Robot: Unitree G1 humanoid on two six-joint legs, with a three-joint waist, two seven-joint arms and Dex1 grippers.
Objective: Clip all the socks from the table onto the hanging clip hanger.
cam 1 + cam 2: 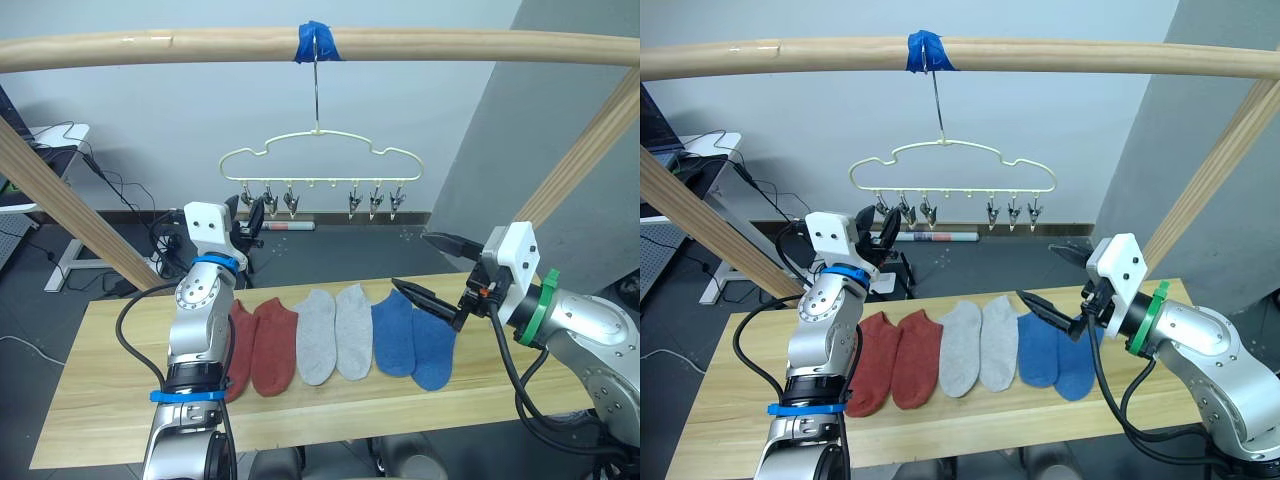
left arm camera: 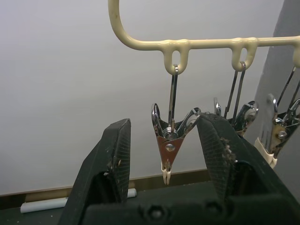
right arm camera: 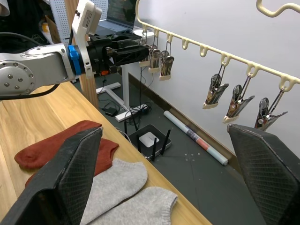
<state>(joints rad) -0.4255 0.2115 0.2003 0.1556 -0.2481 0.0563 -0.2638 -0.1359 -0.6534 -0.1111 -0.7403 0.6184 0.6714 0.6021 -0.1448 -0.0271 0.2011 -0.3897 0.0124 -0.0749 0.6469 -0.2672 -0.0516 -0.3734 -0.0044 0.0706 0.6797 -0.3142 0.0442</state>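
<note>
Six socks laid in row along table middle. Left gripper raised, fingers spread about end clip of hanger. Right gripper held wide open over blue pair.

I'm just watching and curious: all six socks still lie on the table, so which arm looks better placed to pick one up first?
Probably the right. The right gripper is held open high above the two blue knit socks, while the left gripper is raised, open around a small metal clip on the pale yellow wire hanger.
</note>
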